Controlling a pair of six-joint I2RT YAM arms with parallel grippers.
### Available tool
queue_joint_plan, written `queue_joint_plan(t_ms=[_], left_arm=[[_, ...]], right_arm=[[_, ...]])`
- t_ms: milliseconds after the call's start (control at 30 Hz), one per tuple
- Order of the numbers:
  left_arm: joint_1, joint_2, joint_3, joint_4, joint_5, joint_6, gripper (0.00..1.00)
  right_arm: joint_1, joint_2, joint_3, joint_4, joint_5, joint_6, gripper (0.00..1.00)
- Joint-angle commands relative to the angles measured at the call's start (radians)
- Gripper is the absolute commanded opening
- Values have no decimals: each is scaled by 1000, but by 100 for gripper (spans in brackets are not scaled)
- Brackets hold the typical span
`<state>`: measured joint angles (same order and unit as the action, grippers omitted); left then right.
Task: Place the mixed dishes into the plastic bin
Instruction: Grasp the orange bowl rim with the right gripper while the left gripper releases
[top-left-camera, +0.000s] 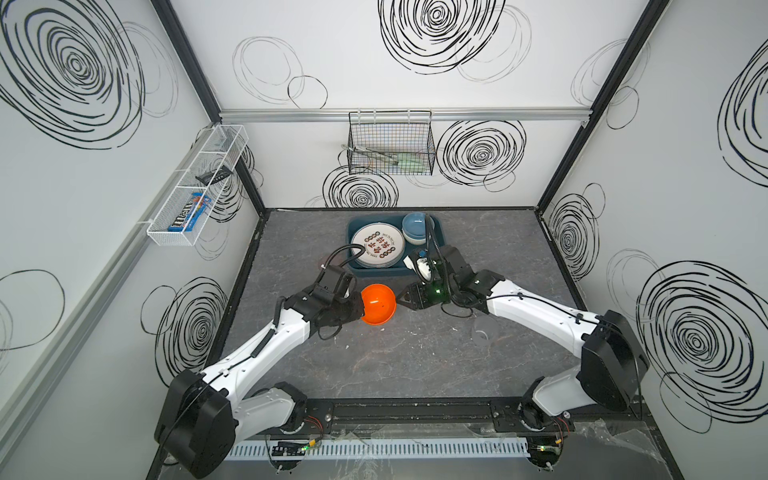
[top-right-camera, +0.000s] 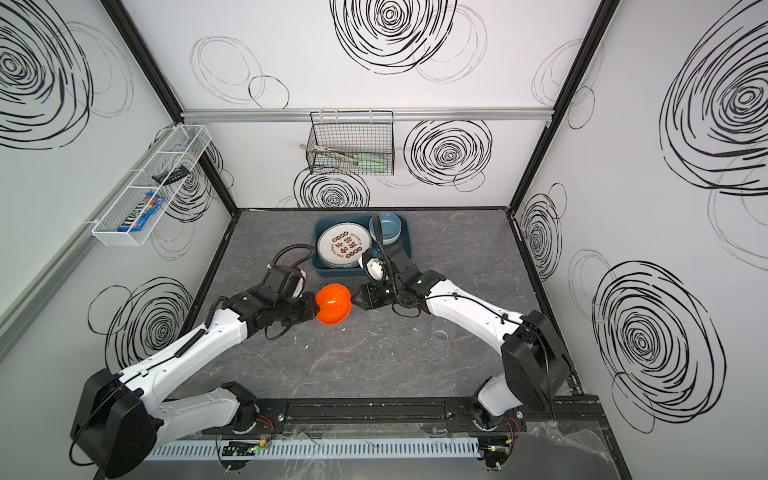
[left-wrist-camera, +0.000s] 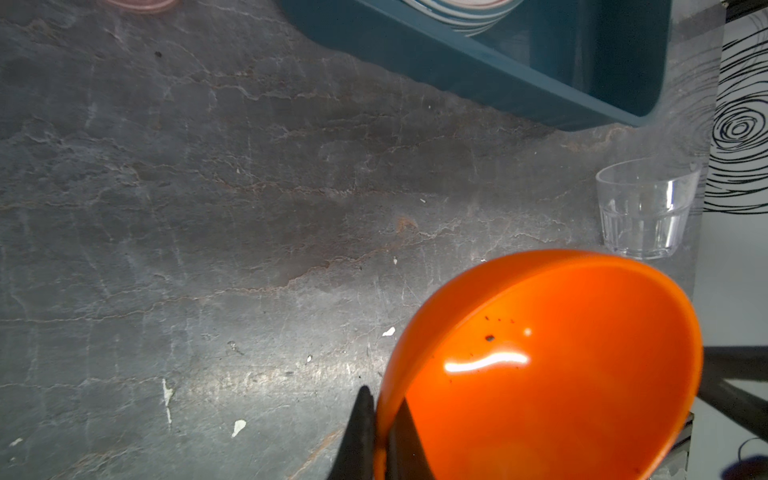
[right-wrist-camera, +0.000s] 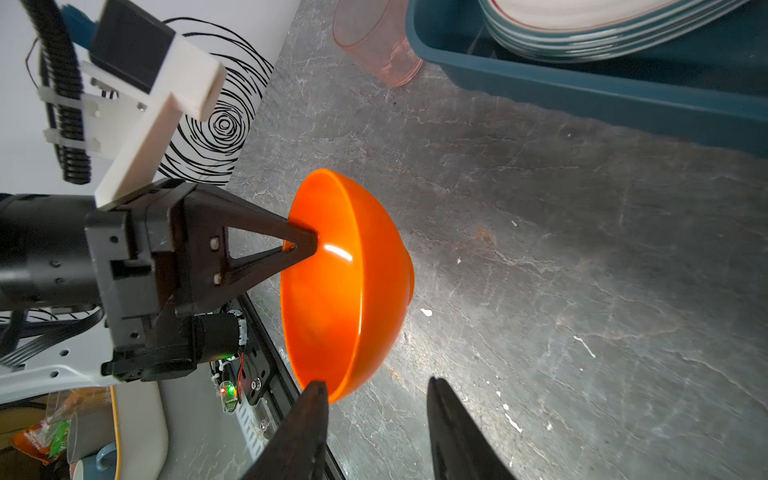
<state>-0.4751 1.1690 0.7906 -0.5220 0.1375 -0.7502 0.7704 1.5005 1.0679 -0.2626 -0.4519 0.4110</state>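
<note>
1. We see the grey marbled tabletop (top-left-camera: 415, 365) filling the lower middle of both top views.
2. The plastic bin (top-left-camera: 376, 272), dark teal, sits at the upper centre of the tabletop, near the back wall.
3. A stack of white plates (top-left-camera: 377, 245) printed with characters lies in the left part of the bin.
4. The orange bowl (top-left-camera: 378, 304) is at the centre of both top views, just below the bin and outside it. It is tipped on its side and held up off the tabletop.
5. Nested blue bowls (top-left-camera: 415, 227) stand in the bin's upper right corner.
6. The left gripper (right-wrist-camera: 305, 245) is clenched on the orange bowl's rim, one finger inside and one outside.
7. The right gripper (right-wrist-camera: 376, 382) is released. Its jaws stand parted at the opposite edge of the bowl, one finger right at the rim. We cannot tell whether it touches.
8. A clear tumbler (left-wrist-camera: 646, 208) stands upright on the tabletop, at the right edge of the left wrist view.
9. A pink tumbler (right-wrist-camera: 376, 41) stands just beside the bin's outer wall, at the top centre of the right wrist view.
</note>
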Motion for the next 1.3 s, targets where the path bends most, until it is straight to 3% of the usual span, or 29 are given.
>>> queue_joint_plan(t_ms=[0, 567, 867, 1100, 1267], left_arm=[[-18, 7, 40, 30, -12, -17, 4], [-55, 15, 70, 28, -28, -35, 6], [-54, 0, 90, 10, -31, -40, 25], [-42, -43, 93, -9, -36, -47, 44], [-17, -88, 78, -19, -33, -49, 49]], right_arm=[[12, 19, 41, -8, 13, 18, 43], [26, 127, 125, -106, 88, 20, 24], [18, 135, 128, -125, 134, 22, 10], [-49, 119, 145, -163, 162, 7, 7], [-131, 109, 183, -206, 186, -18, 6]])
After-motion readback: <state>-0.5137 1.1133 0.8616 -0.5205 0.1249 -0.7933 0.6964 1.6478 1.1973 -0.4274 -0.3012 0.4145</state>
